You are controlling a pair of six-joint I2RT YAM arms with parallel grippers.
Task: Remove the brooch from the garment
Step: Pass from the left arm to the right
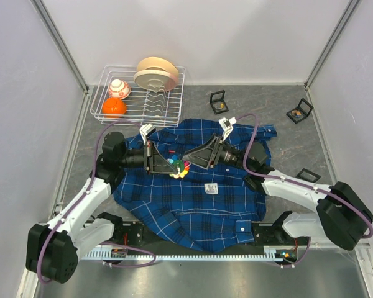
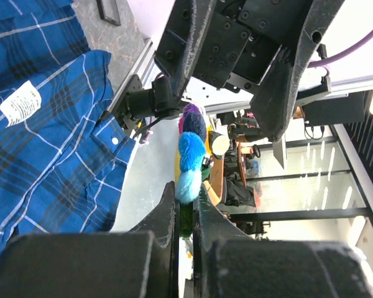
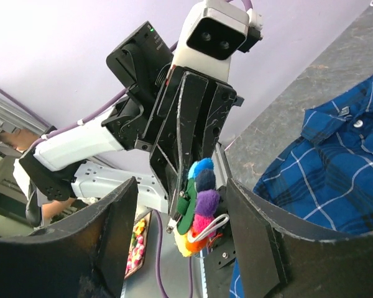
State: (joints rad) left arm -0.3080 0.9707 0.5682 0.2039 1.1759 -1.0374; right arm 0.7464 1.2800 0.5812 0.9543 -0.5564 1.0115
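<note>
The brooch (image 1: 179, 166), a cluster of coloured pompoms on green felt with a metal clasp, is held up over the middle of the garment (image 1: 193, 198). My left gripper (image 1: 170, 164) is shut on the brooch's green edge (image 2: 189, 152), fingertips (image 2: 168, 205) pinching it. My right gripper (image 1: 188, 160) faces it from the right, jaws wide apart on either side of the brooch (image 3: 199, 208) without touching it. In the right wrist view no fabric touches the brooch. The dark-blue plaid shirt (image 3: 336, 174) lies spread flat below (image 2: 43, 143).
A white wire rack (image 1: 143, 123) at the back left holds beige plates (image 1: 155, 73), an orange bowl (image 1: 114, 107) and a white-and-orange bowl (image 1: 119, 88). Small black boxes (image 1: 219, 101) (image 1: 299, 112) (image 1: 308, 176) lie on the grey table behind and right of the shirt.
</note>
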